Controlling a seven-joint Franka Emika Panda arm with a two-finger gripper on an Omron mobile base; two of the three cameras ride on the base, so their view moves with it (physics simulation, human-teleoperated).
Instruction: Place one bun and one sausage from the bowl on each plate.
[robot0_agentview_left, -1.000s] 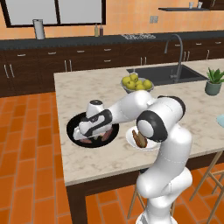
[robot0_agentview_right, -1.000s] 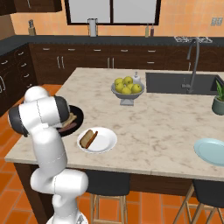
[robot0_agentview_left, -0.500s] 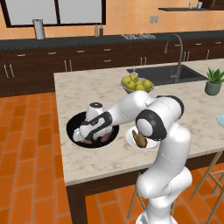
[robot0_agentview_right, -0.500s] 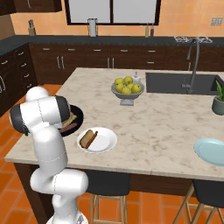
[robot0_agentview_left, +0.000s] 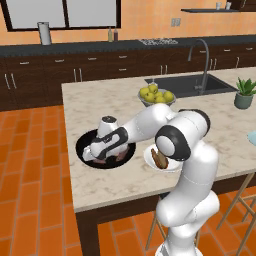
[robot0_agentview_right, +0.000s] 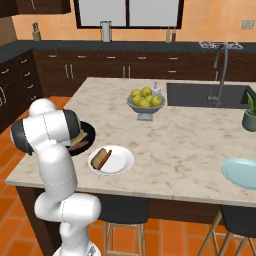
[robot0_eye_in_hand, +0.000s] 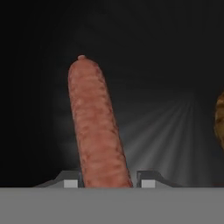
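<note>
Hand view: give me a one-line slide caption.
Gripper closed around a sausage lying in the black bowl.

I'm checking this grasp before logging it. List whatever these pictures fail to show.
- Black bowl: in the left base view the arm covers its middle, so a full count of contents is impossible.
- Gripper: in the hand view the fingertips are cut off at the bottom; contact with the sausage is unclear.
- Bun: cut off by the right edge.
- Blue plate: cut off by the right edge of the right base view.
</note>
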